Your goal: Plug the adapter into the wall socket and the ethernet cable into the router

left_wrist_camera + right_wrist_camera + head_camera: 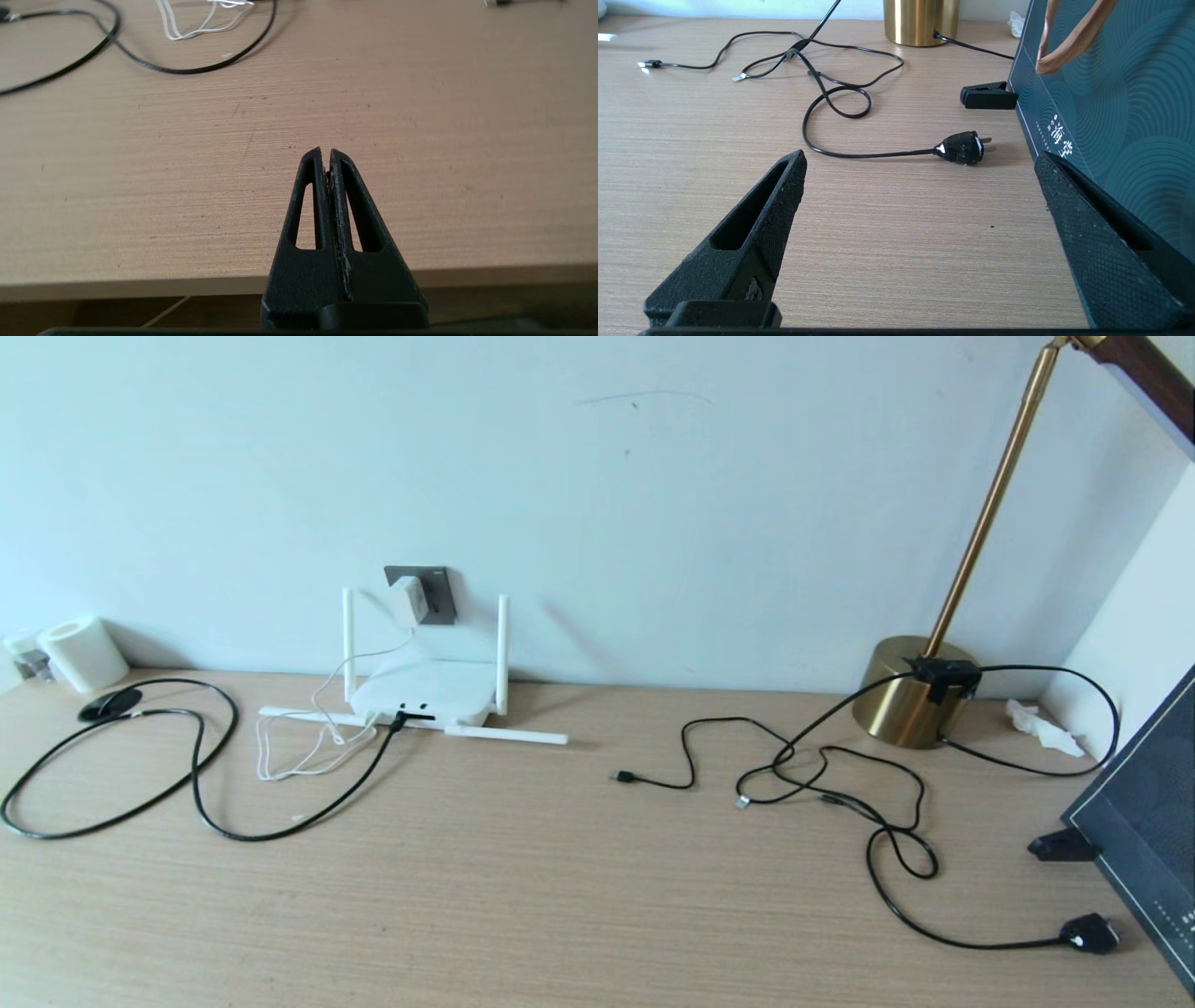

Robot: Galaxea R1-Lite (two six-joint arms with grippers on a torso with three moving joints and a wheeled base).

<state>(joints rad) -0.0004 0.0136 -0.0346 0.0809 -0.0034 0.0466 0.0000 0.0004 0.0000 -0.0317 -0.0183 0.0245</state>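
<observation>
You are looking at a wooden table point(579, 887) that is standing against a pale wall. The adapter point(410, 600) is sitting in the wall socket point(422, 594), and its thin white cord point(308, 747) is hanging down and lying in loops just beside the router point(425, 692). The router is lying flat below the socket, with two antennas pointing up and two lying on the table. The ethernet cable point(201, 775) is running in big loops on the left side, and its plug is sitting at the router's front edge. Your left gripper point(326, 153) is hovering over the near edge of the table, well apart from these things, with its jaws pressed together and holding nothing. Your right gripper point(920, 163) is hanging low over the right side with its jaws standing wide, empty. In front of it a black power plug point(962, 147) is lying at the end of tangled black cables point(840, 775), and these are spreading from the brass lamp base point(910, 695). A dark gift bag point(1111, 107) and a black clip point(987, 95) are standing close on the right, and a white roll point(82, 653) is lying in the far left corner.
</observation>
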